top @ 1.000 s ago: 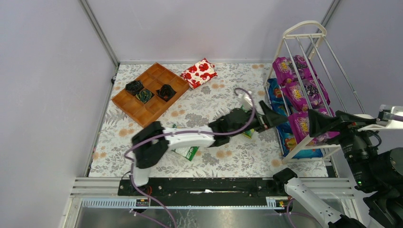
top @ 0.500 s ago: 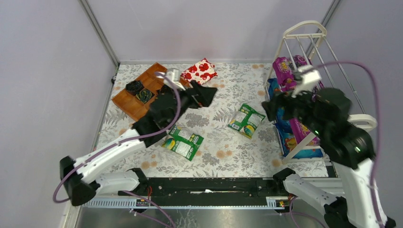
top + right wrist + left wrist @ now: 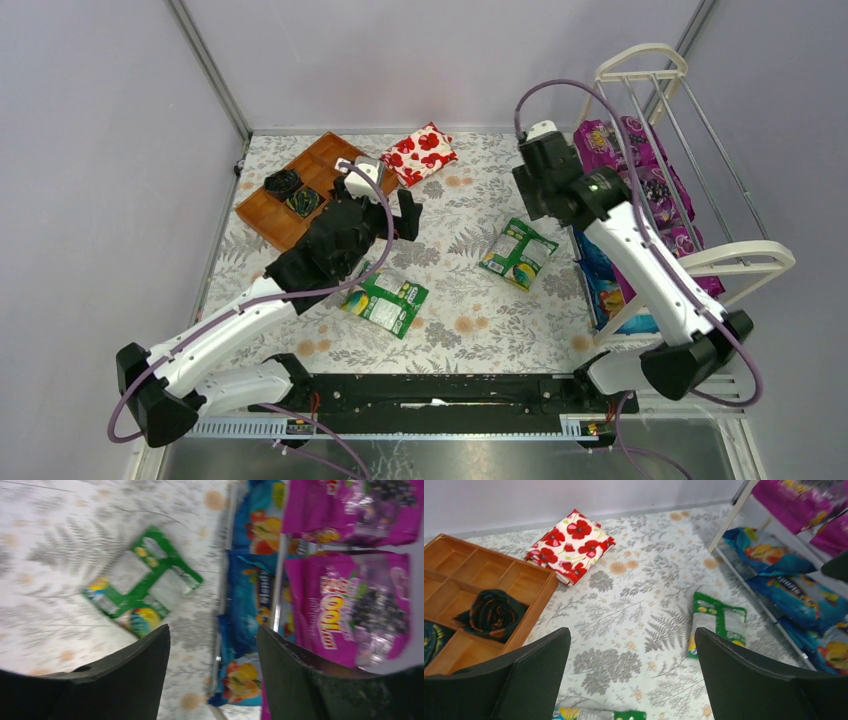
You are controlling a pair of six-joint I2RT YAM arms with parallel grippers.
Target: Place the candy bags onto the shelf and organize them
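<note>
Two green-and-white candy bags lie flat on the table, one (image 3: pixel 518 254) near the shelf's foot and one (image 3: pixel 385 300) in the middle. Magenta-purple candy bags (image 3: pixel 650 185) rest on the slanted tiers of the white rod shelf (image 3: pixel 745 258). My left gripper (image 3: pixel 408 212) hovers open and empty left of the bags. Its view shows the nearer-shelf green bag (image 3: pixel 716 630) ahead of the right finger. My right gripper (image 3: pixel 535 205) hangs open and empty beside the shelf. Its view shows a green bag (image 3: pixel 142 590) and purple bags (image 3: pixel 350 605).
Blue bags (image 3: pixel 590 260) fill the shelf's bottom tier and also show in the left wrist view (image 3: pixel 784 580). A brown compartment tray (image 3: pixel 275 215) with dark rolled items stands at the back left. A red-and-white flowered packet (image 3: pixel 422 153) lies to the right of it. Grey walls enclose the table.
My left arm pulled back from the shelf to the left side near the tray. My right arm swung in from the right to hang over the table beside the shelf.
</note>
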